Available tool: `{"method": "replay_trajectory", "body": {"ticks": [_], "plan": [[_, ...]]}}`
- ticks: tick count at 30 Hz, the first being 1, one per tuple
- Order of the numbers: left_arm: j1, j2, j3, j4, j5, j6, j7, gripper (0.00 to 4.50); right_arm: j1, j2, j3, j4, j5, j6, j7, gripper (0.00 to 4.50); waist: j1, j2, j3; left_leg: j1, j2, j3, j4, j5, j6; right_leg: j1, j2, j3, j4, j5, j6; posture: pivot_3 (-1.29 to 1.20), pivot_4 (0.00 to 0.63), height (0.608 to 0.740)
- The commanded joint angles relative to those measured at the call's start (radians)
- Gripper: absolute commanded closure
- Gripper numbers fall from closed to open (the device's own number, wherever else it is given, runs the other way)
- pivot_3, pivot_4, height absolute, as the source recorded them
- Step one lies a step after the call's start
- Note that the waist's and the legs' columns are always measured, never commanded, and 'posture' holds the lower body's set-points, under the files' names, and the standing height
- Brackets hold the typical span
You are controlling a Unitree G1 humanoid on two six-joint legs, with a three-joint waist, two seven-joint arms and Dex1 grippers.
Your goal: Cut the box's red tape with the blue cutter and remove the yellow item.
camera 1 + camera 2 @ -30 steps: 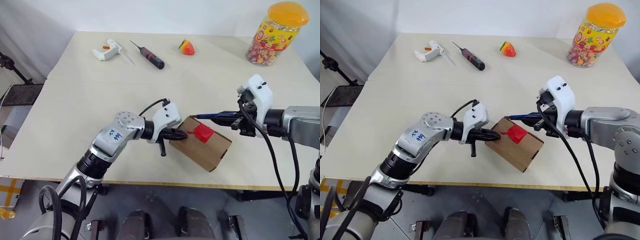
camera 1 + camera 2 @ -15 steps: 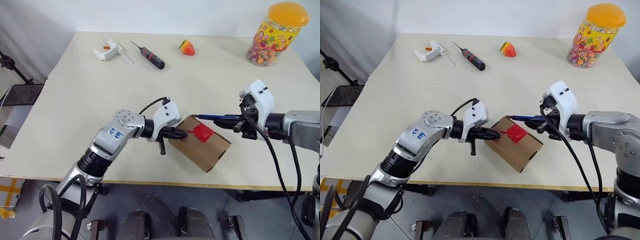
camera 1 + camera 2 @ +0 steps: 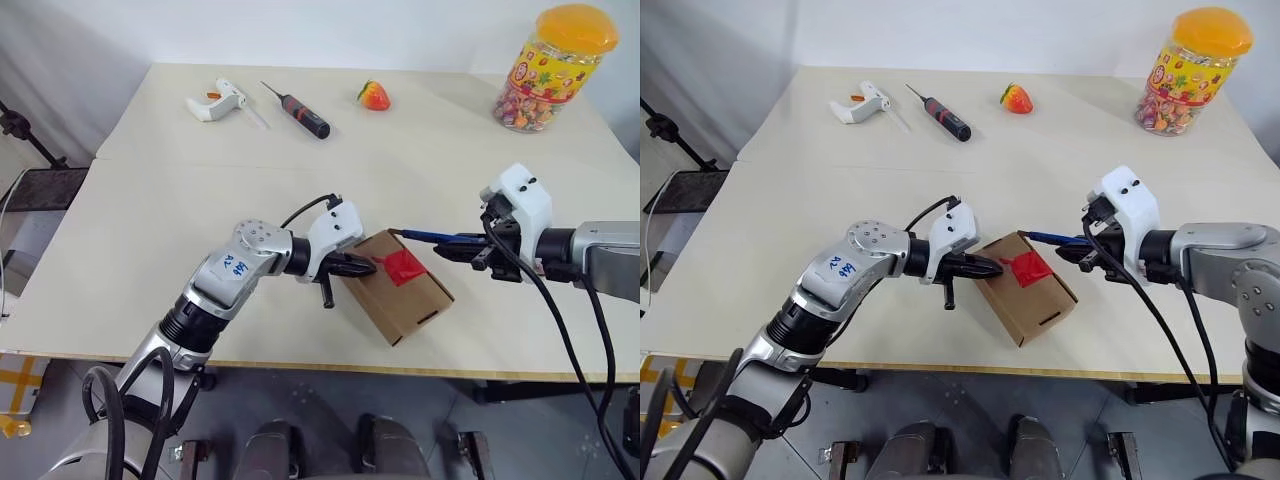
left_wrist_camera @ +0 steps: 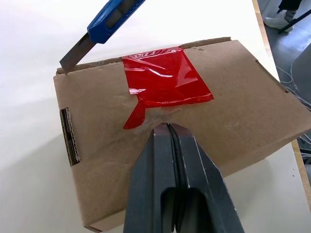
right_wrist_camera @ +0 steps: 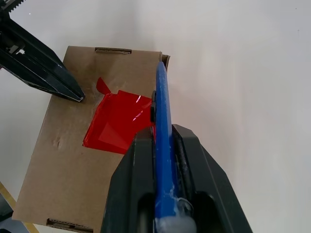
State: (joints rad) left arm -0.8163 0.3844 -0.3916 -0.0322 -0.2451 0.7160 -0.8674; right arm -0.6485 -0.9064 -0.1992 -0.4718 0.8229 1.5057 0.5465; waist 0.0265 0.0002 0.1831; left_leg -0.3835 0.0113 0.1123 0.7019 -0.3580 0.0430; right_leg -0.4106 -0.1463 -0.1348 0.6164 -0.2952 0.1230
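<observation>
The box (image 3: pixel 403 291) sits near the front edge of the table (image 3: pixel 140 200), between my two arms, flaps shut and the tape (image 4: pixel 165 83) unbroken. My left gripper (image 3: pixel 362 268) is fully closed with nothing in it, its tips pressed on the lid just beside the tape to pin the box down. My right gripper (image 3: pixel 462 248) is clamped on the cutter (image 5: pixel 163 126), whose tip hangs at the box's far edge, close to where the tape folds over.

I reckon the cut hasn't started. To do it well I'd lower the tip onto the seam at the tape's edge and draw it along the seam, not across the flap. I'd keep the left tips bearing down so the box can't slide or turn, and steer the blade clear of them.

The table is pale and smooth, so the box could skid. Well away at the back lie a glue gun (image 3: pixel 213 101), a screwdriver (image 3: pixel 300 113), a strawberry (image 3: pixel 373 95) and a candy jar (image 3: pixel 553 65).
</observation>
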Motion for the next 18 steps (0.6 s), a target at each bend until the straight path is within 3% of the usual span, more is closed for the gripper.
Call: {"method": "replay_trajectory", "body": {"ticks": [1,18], "plan": [[-0.018,-0.008,0.001,0.000,0.025,-0.012,0.006,4.50,-0.026,0.007,-0.009,-0.034,0.005,0.072,-0.033,4.37,0.000,0.000,0.000,0.000,0.000,0.000,0.000,0.000,0.000,0.000,0.000,0.000,0.000,0.000,0.000,0.00,0.150,0.740],[-0.003,-0.029,0.003,0.002,0.038,-0.016,0.015,4.50,-0.077,0.110,-0.142,-0.044,0.185,0.109,-0.248,4.37,-0.001,0.000,0.000,-0.001,0.000,0.000,0.001,0.000,0.000,0.000,0.000,0.000,0.001,0.000,0.000,0.00,0.150,0.740]]}}
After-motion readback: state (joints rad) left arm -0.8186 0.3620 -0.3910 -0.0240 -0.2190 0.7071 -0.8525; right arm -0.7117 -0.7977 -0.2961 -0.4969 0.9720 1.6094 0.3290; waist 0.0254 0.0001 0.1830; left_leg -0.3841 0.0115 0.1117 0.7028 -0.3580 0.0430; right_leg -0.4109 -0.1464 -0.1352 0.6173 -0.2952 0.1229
